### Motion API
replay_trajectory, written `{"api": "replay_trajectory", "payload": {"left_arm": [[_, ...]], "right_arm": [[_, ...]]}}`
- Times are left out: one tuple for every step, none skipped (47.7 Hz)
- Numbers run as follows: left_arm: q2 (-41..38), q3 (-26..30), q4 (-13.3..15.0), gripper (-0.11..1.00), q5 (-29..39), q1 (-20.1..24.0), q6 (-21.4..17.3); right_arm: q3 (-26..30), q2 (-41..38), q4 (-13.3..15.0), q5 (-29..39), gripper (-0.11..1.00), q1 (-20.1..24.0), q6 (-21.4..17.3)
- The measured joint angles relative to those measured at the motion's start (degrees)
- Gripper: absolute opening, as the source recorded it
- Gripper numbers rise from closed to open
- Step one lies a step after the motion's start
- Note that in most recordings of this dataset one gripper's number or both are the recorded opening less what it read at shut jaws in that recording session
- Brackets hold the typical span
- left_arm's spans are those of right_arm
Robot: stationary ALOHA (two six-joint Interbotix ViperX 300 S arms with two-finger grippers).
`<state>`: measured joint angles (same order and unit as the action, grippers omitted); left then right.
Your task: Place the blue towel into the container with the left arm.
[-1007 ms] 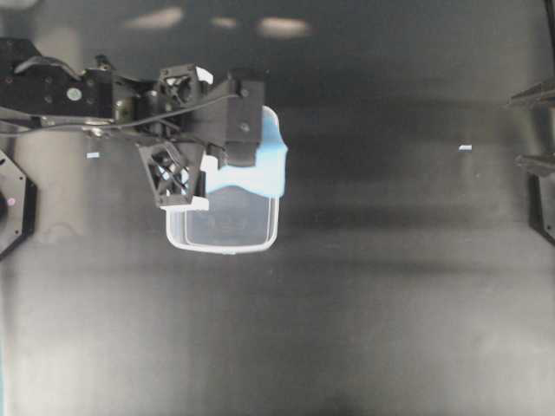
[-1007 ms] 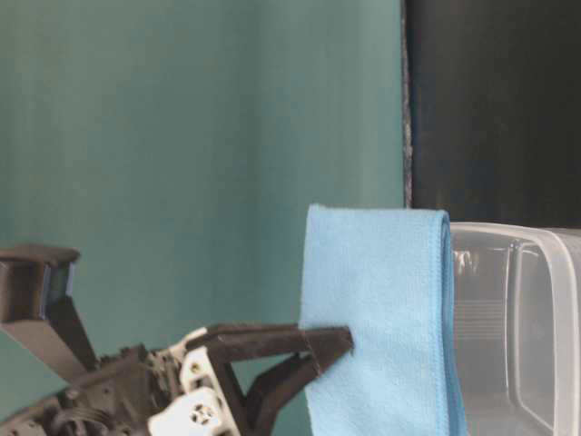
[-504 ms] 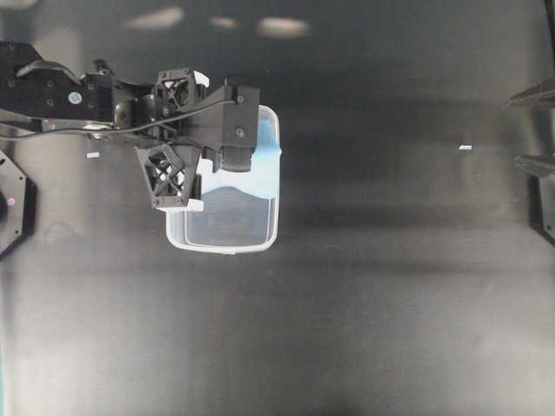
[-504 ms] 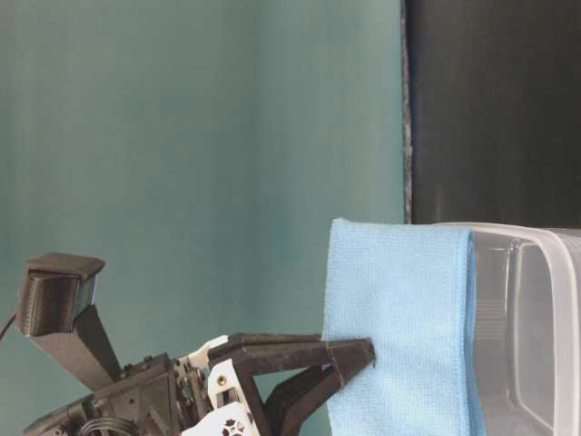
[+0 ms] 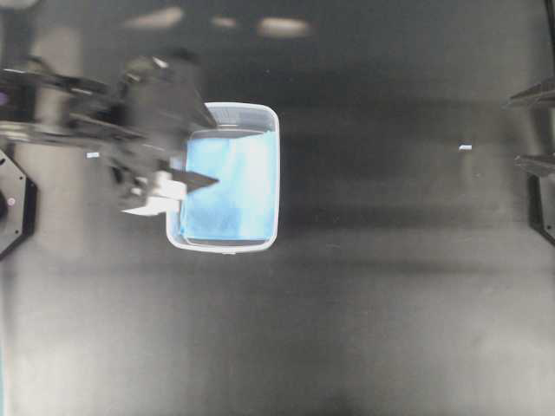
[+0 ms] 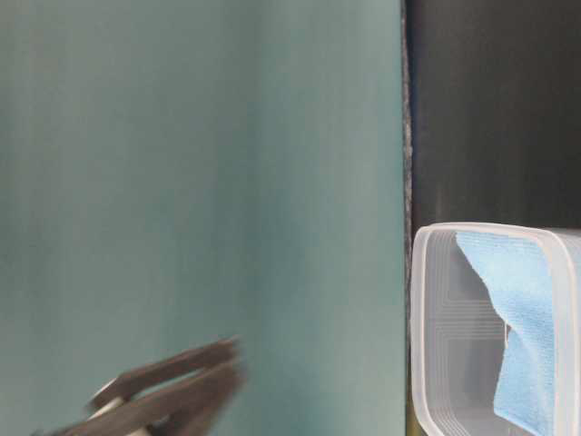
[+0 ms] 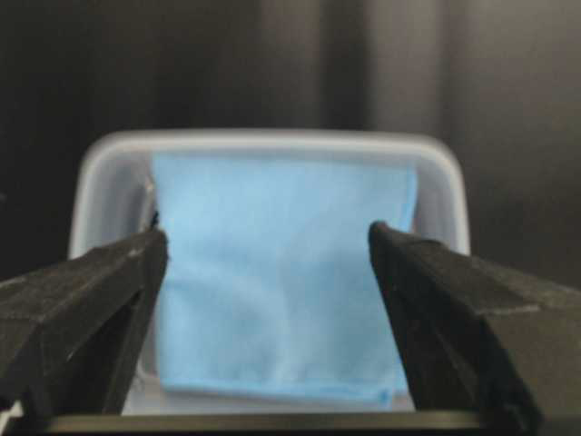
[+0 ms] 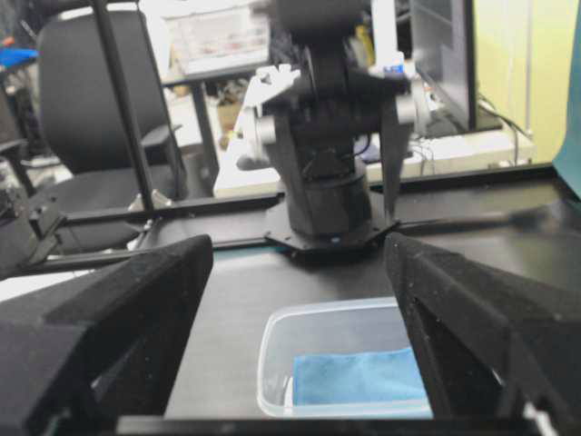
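Observation:
The blue towel (image 5: 230,186) lies loosely folded inside the clear container (image 5: 277,173), filling most of its floor. From table level the towel (image 6: 526,327) slopes down against the tub's wall (image 6: 427,327). My left gripper (image 5: 215,154) is blurred with motion at the tub's left rim, open and holding nothing. In the left wrist view the gripper (image 7: 268,241) has its black fingers (image 7: 100,291) spread wide, with the towel (image 7: 281,282) lying free between and beyond them. My right gripper (image 5: 513,130) stays open at the far right edge, away from the tub.
The black tabletop (image 5: 390,303) carries two small white marks, one (image 5: 466,147) on the right and one (image 5: 93,155) on the left. The left arm's base (image 8: 331,182) stands behind the tub (image 8: 272,363) in the right wrist view. A teal wall (image 6: 200,182) backs the table-level view.
My left gripper has opened and let go of the towel, which has dropped from hanging over the rim into the tub. The gripper has drawn back leftward. The right arm is still.

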<state>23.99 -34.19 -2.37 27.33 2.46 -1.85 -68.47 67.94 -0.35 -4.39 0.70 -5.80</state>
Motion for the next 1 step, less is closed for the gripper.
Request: {"api": "replay_trajectory", "payload": {"left_arm": [[1.5,-0.9,-0.1,0.86,-1.0,0.1,-0.1]], "right_arm": [[0.0,0.0,0.0,0.0,0.75,0.0,0.1]]}}
